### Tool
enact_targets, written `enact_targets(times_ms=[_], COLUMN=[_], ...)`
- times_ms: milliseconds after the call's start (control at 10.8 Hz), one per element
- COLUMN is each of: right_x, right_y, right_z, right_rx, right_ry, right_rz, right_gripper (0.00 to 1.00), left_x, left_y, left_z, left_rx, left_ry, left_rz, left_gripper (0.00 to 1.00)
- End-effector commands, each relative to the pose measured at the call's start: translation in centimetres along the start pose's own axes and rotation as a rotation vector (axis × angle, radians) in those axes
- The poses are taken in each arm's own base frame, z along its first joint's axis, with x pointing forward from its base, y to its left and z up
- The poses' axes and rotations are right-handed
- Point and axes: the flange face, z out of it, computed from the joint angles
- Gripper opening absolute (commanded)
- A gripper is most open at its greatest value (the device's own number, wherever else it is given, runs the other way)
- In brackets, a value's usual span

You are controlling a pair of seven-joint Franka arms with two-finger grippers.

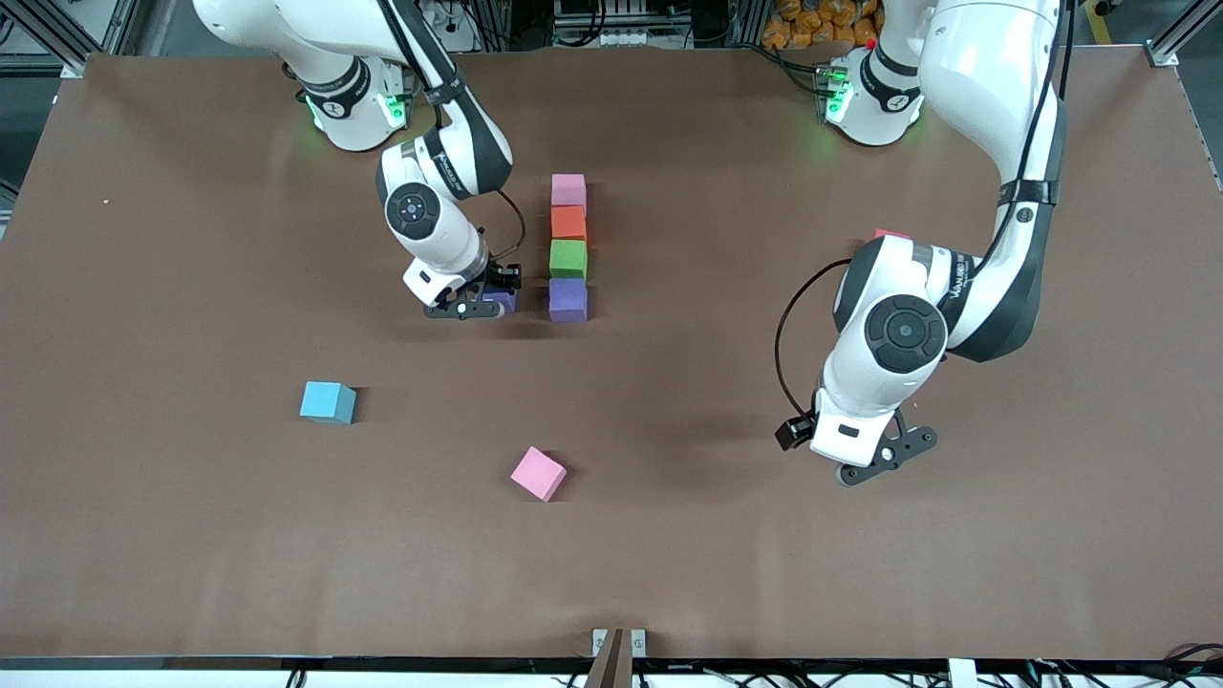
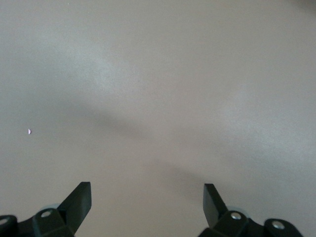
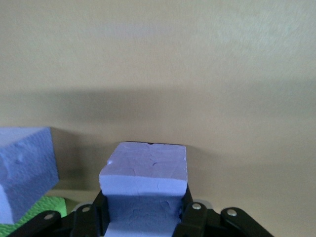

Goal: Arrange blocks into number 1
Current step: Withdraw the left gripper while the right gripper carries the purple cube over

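Column of four blocks stands mid-table: pink block (image 1: 568,189) farthest from the front camera, then orange block (image 1: 568,223), green block (image 1: 568,258), purple block (image 1: 568,299) nearest. I judge the stem of the 1 done; the flag piece is left. Second purple block (image 3: 144,185) sits clamped in my right gripper (image 1: 475,304), just beside the column's near end, toward the right arm's end. Left gripper (image 2: 147,207) waits spread wide, empty, over bare table (image 1: 669,535).

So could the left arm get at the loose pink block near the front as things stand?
Probably yes: the left gripper hangs open over bare table, and nothing stands between it and the loose pink block. The right gripper is busy, shut on a purple block.
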Motion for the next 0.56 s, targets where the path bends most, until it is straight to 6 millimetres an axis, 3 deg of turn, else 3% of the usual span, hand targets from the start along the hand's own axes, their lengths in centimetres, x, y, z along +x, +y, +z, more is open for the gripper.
enact_targets(times_ms=[0,93,278,463], right_x=[2.5,4.6,8.4,9.8], right_y=[-0.7,-1.8,-4.0,-6.8], right_z=[-4.9,-6.8,-8.4,-8.6], right_rx=[0.074,0.091,0.04,-0.039], right_ry=[0.067,0.11,0.119,0.09], right_rz=[0.08,0.112,0.08,0.015], right_gripper=[0.49,0.49,0.5,0.5], left_x=[0.6,1.5,3.1,4.4], left_y=[-1.3,-2.4,-5.6,-8.2], left_z=[-0.8,-0.9,-1.7,-2.4], left_rx=[0.001,0.005,0.041,0.056], left_ry=[-0.002,-0.005,-0.056,-0.091], left_rz=[0.012,0.061,0.154,0.257], left_gripper=[1.0,1.0,1.0,1.0])
